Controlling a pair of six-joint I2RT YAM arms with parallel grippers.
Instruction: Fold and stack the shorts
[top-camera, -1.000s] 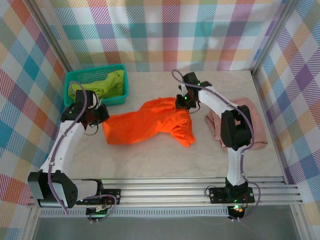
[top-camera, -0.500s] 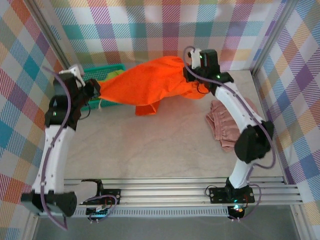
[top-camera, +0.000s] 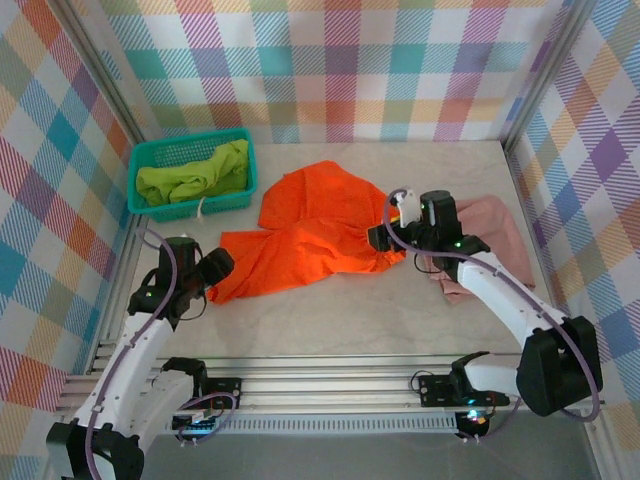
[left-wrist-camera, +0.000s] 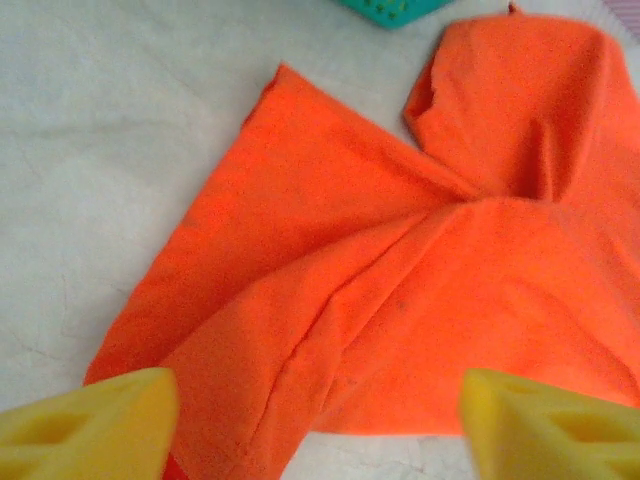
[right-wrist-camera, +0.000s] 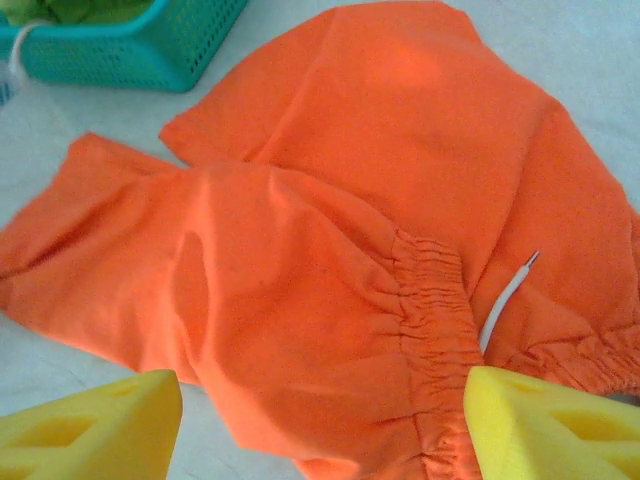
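Teal mesh basket (top-camera: 142, 158) is sitting at the desk's (top-camera: 330, 320) far left corner, with the lime green shorts (top-camera: 195, 175) bunched inside. Nearer the camera, the left end effector (top-camera: 210, 272) is hovering at the left corner of the orange shorts (top-camera: 310, 235), its yellow fingers (left-wrist-camera: 85, 420) spread wide and gripping nothing. The orange shorts are lying rumpled and partly doubled over across the desk's middle. By their gathered waistband (right-wrist-camera: 430, 300), the right end effector (top-camera: 380, 238) is likewise gaping wide and empty. Just right of it, the pink shorts (top-camera: 485, 215) are lying crumpled, partly under the right arm. Pastel plaid walls (top-camera: 330, 60) are enclosing the pale, marbled desk on three sides.
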